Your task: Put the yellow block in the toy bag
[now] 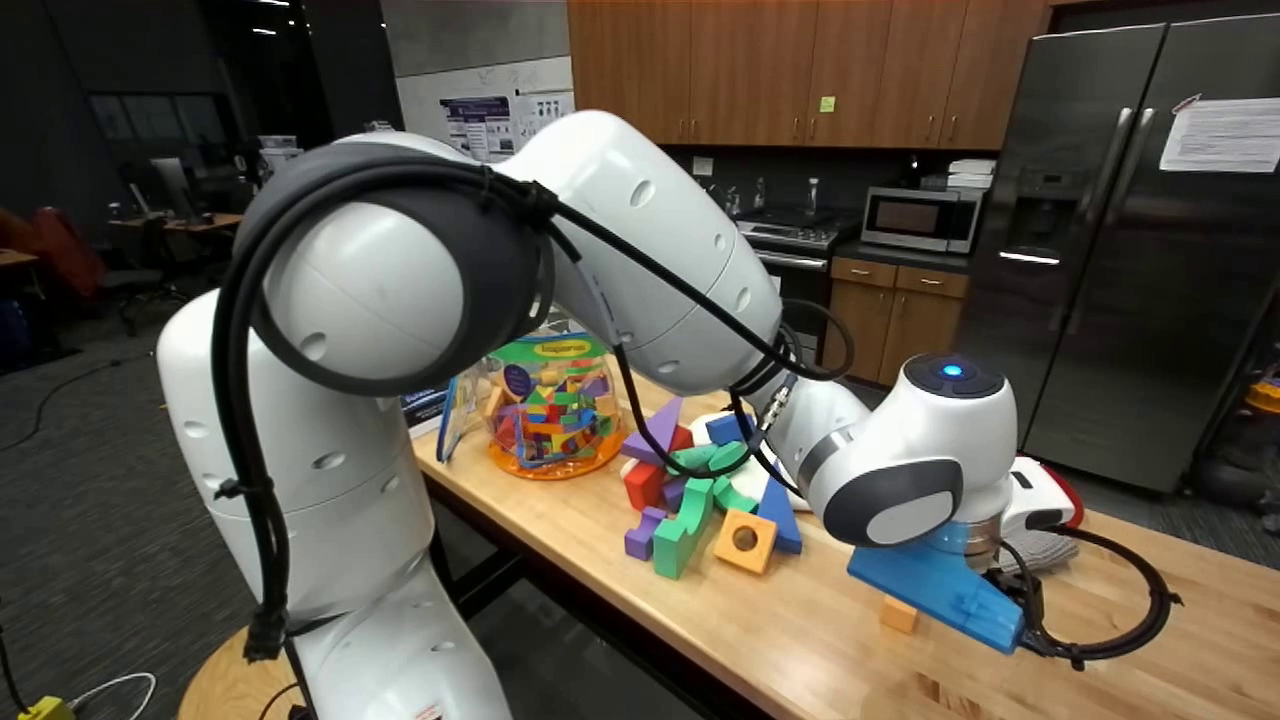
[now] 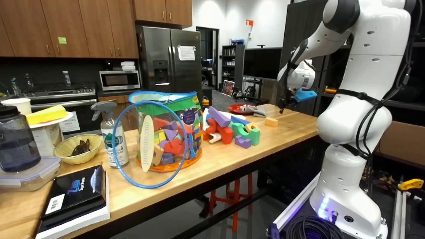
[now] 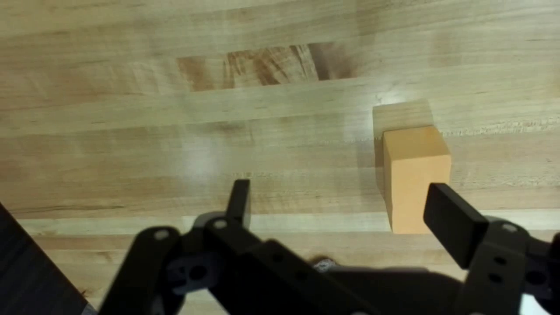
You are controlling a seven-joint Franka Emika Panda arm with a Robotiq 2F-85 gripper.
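Pincer [image 3: 339, 197] spread wide, apart from yellow block [image 3: 412, 186].

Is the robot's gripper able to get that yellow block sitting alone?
Probably yes: nothing stands against the yellow block, and the gripper hangs open, though it may need to shift sideways.

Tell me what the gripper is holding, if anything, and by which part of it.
Nothing is held: the gripper is open, and the yellow block rests on the table.
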